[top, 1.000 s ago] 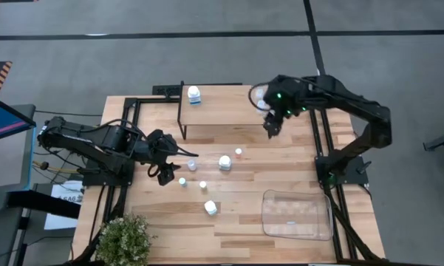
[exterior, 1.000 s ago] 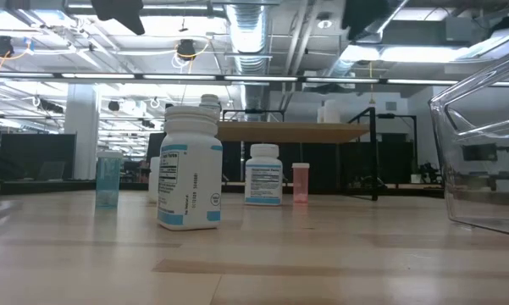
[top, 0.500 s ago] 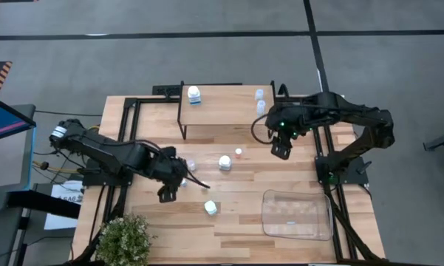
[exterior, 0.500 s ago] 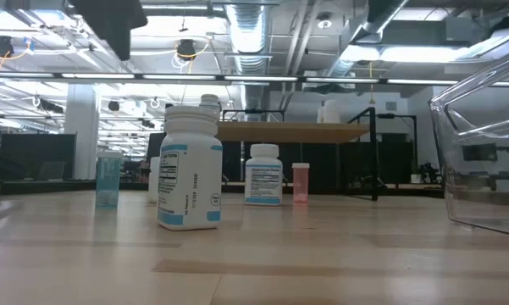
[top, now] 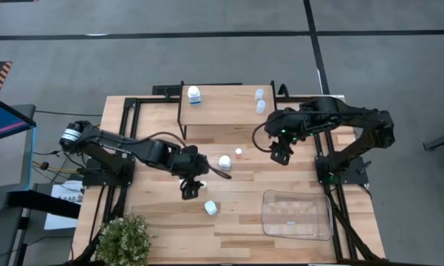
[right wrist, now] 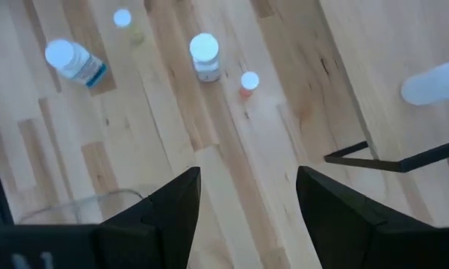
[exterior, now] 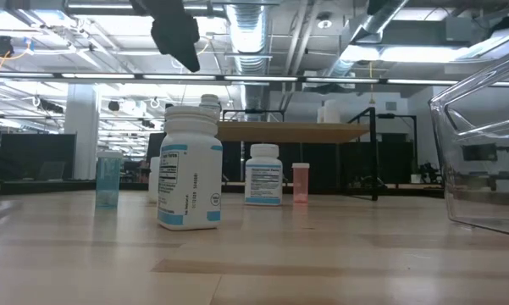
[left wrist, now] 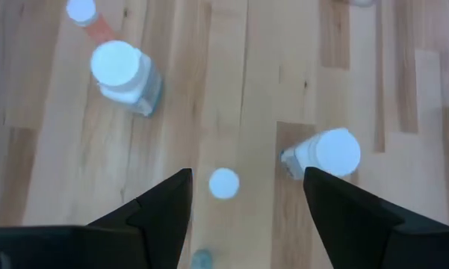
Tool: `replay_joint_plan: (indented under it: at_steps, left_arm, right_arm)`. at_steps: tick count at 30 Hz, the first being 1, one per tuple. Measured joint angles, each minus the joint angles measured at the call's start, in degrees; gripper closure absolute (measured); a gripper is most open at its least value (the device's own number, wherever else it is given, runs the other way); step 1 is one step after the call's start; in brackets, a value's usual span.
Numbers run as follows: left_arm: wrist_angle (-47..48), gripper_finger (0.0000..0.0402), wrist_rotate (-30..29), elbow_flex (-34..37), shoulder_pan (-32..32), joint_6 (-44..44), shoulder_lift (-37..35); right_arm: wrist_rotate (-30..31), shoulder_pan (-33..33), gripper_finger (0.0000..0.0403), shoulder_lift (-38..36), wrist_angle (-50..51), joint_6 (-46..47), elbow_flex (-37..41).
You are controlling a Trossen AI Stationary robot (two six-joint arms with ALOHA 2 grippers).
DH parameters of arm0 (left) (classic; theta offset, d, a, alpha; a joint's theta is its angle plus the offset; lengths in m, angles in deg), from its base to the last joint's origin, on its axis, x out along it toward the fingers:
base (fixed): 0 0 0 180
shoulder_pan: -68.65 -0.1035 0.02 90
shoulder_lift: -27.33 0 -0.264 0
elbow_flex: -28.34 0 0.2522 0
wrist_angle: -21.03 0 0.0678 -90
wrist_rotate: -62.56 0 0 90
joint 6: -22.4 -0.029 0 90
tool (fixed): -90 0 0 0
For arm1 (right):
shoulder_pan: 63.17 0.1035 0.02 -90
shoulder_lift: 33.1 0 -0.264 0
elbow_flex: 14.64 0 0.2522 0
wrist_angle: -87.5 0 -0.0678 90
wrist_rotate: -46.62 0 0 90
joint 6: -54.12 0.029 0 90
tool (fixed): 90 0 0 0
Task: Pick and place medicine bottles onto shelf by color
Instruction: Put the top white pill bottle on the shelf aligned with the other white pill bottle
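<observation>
The shelf [top: 222, 112] stands at the table's far side and carries a white bottle [top: 194, 94] and two clear bottles [top: 260, 100]. On the table stand two white bottles [top: 224, 162] [top: 210, 208] and an orange one [top: 238, 152] with a white cap. My left gripper [top: 190, 188] is open above the table. In its wrist view the left gripper [left wrist: 246, 175] has a tiny white-capped bottle [left wrist: 224, 183] on the table below the gap between its fingers, untouched. My right gripper [top: 281, 155] [right wrist: 248, 172] is open and empty, in front of the shelf's right end.
A clear plastic tray [top: 297, 214] lies at the near right and fills the right of the low view [exterior: 483, 152]. A potted plant [top: 124, 240] stands at the near left corner. A bluish clear bottle [exterior: 107, 178] stands on the table's left part.
My left gripper has gone toward the table's right edge and a little nearer, and now hangs over the small bottles in the table's middle. My right gripper has come off the shelf's right end toward the near edge, and the two clear bottles on the shelf now show.
</observation>
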Motion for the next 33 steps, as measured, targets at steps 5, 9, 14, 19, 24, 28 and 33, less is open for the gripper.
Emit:
replay_joint_plan:
  at_steps: [5, 9, 14, 19, 24, 28, 33]
  left_arm:
    - [6.67, 0.0148, 0.99, -1.29, -1.38, -3.71, -1.69]
    - [13.36, 0.0152, 0.01, -1.84, -1.28, -3.13, -5.73]
    - [17.4, 0.0165, -3.7, -1.81, -0.22, 2.17, -12.1]
    - [17.4, 0.0176, -7.55, -1.81, 1.19, 6.21, -16.3]
    - [17.69, 0.018, -8.56, -1.81, 1.86, 7.06, -17.15]
    - [17.67, 0.0181, -8.58, -1.8, 1.86, 6.85, -17.09]
    - [17.47, 0.0181, -9.68, -1.79, 1.86, 6.04, -17.06]
  right_arm:
    - [0.58, 1.23, 0.0159, 0.49, -1.56, -1.62, 5.09]
    - [0.62, 2.7, 0.0159, -0.04, -10.16, -1.59, 13.77]
    - [0.79, 4.59, 0.0159, -0.34, -30.66, -3.39, 26.17]
    - [7.51, 5.18, 0.017, -0.04, -48.19, -1.1, 38.13]
    - [9.48, 5.02, 0.0222, 1.12, -55.97, 4.97, 44.54]
    - [9.46, 5.61, 0.027, 4.5, -58.78, 5.66, 45.15]
    - [6.91, 5.45, 0.031, 10.53, -62.51, 5.7, 45.14]
